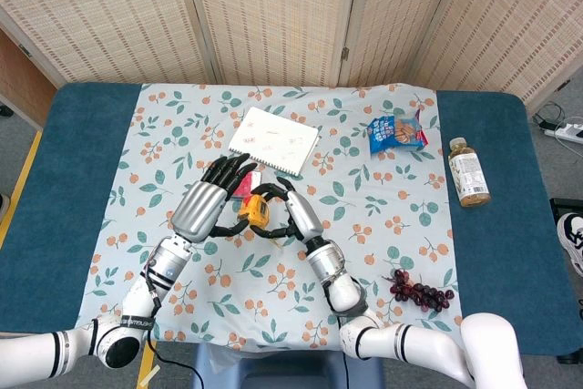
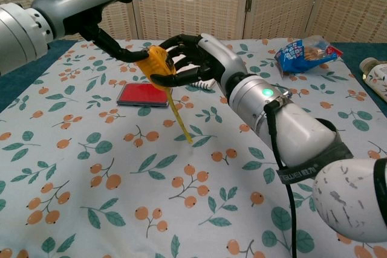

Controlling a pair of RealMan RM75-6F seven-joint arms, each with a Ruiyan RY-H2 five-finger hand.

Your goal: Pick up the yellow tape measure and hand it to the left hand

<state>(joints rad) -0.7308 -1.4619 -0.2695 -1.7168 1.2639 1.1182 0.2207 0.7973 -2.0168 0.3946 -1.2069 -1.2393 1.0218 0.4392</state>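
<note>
Pinching the tape measure (image 2: 158, 61), your right hand (image 2: 193, 58) hides its far side; your left hand (image 2: 115, 4) spreads above, thumb touching its rear edge.

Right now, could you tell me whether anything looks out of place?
Yes: a strip of tape hangs loose from the yellow tape measure held by the right hand, beside the left hand.

The floral tablecloth (image 1: 383, 225) looks like matt cloth. The left hand (image 2: 91, 7) has a smooth silver shell, slightly glossy. The yellow tape measure (image 2: 158, 61) looks like plastic. The screen (image 1: 273, 15) behind is woven and rough.
</note>
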